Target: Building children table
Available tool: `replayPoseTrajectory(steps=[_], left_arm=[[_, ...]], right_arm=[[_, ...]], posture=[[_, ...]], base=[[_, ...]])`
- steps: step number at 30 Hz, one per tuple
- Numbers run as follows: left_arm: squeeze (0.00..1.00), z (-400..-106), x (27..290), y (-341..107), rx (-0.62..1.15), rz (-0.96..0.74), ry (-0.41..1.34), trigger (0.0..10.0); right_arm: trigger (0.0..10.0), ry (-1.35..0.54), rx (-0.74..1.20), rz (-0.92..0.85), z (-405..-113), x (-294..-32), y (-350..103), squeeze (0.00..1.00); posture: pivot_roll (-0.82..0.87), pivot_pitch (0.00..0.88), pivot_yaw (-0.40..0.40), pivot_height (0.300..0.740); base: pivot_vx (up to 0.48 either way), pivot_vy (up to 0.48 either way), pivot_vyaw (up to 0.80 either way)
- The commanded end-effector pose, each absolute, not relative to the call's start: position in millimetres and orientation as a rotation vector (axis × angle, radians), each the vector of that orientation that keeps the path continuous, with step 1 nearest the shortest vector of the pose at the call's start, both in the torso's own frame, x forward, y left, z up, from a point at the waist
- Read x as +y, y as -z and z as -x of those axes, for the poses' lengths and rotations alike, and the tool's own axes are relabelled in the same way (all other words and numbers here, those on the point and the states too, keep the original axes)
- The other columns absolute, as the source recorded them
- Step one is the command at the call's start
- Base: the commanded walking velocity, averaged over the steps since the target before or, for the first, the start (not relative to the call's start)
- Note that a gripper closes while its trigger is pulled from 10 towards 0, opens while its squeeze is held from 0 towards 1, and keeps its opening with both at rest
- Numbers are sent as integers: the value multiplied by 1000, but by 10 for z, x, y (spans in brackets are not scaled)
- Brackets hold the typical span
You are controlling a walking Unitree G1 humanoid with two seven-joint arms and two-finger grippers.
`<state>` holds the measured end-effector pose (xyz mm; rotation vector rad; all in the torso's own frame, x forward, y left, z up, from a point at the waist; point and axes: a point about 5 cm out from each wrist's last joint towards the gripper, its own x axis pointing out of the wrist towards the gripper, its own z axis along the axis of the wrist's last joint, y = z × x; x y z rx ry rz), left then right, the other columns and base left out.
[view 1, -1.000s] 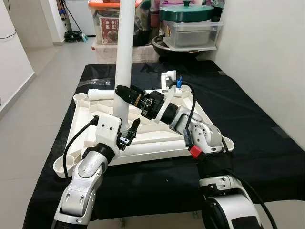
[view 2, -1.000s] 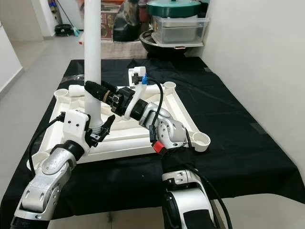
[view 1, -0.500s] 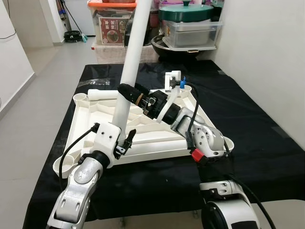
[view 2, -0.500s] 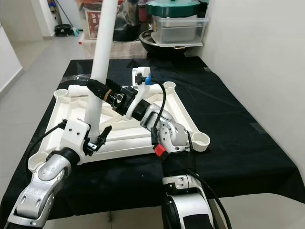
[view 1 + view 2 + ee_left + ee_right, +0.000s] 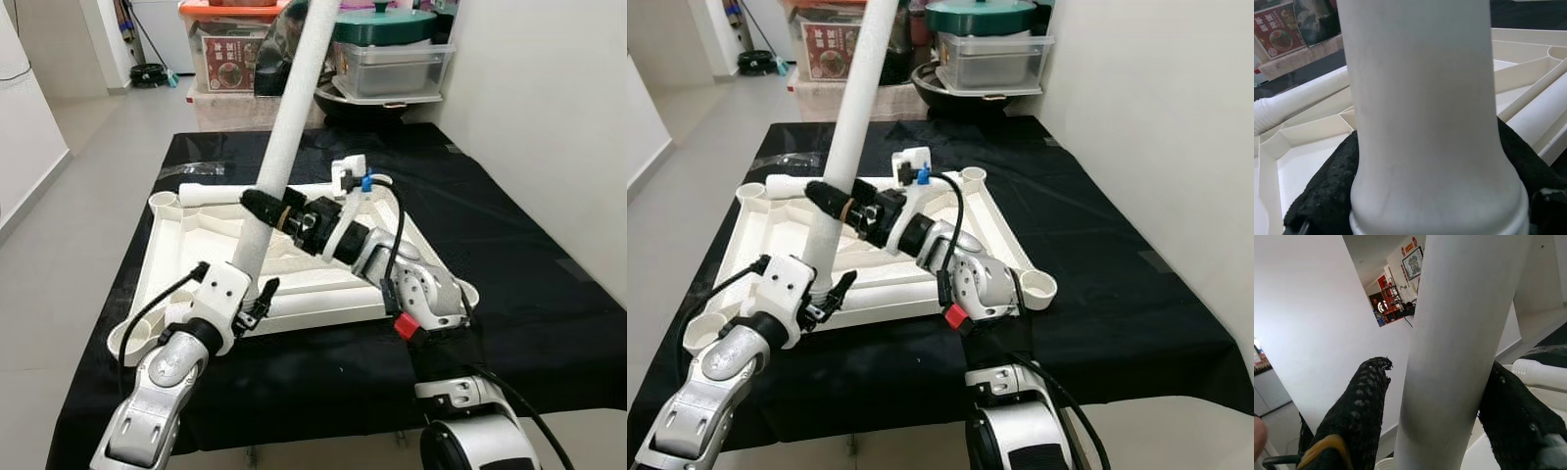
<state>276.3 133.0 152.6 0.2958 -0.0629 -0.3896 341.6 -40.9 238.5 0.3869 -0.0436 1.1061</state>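
Note:
A long white table leg (image 5: 284, 147) leans with its top toward the back right, over the upturned white tabletop (image 5: 186, 255). My left gripper (image 5: 257, 296) is shut on the leg's lower end, near the tabletop's front edge. My right gripper (image 5: 259, 204) is loosely around the leg higher up, reaching in from the right. In the left wrist view the leg (image 5: 1420, 98) has black fingers (image 5: 1327, 191) on both sides. The right wrist view shows the leg (image 5: 1454, 357) between its fingers (image 5: 1359, 401). A second white leg (image 5: 211, 194) lies along the tabletop's far edge.
The tabletop rests on a table covered with a black cloth (image 5: 529, 294). Round corner sockets (image 5: 468, 292) stick out at its corners. Storage boxes and a green-lidded pot (image 5: 392, 54) stand behind the table. A white wall is on the right and open floor (image 5: 78, 147) on the left.
The leg has gone from upright to leaning, its top swinging right. My left gripper moved the lower end toward the tabletop's front edge. My left gripper kept its hold; the right one is loosely around the leg.

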Motion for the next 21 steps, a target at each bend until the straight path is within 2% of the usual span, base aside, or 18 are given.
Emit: replayPoseTrajectory(steps=[1,8,21], left_arm=[[0,-2737,1283,-1488,-44,-324,433,10000],[0,-2726,1254,-1477,-45,-338,454,10000],[0,-2651,1200,-1388,-23,-362,515,10000]], right_arm=[[10000,-1181,-68,-352,-3341,-289,-2452,0],[10000,-1174,-61,-353,-3348,-250,-2440,0],[10000,-1203,-32,-470,-3337,-222,-2493,0]], posture=[[67,0,-12,740],[70,0,-11,740],[69,0,-11,740]], base=[[0,0,0],[0,0,0],[0,0,0]])
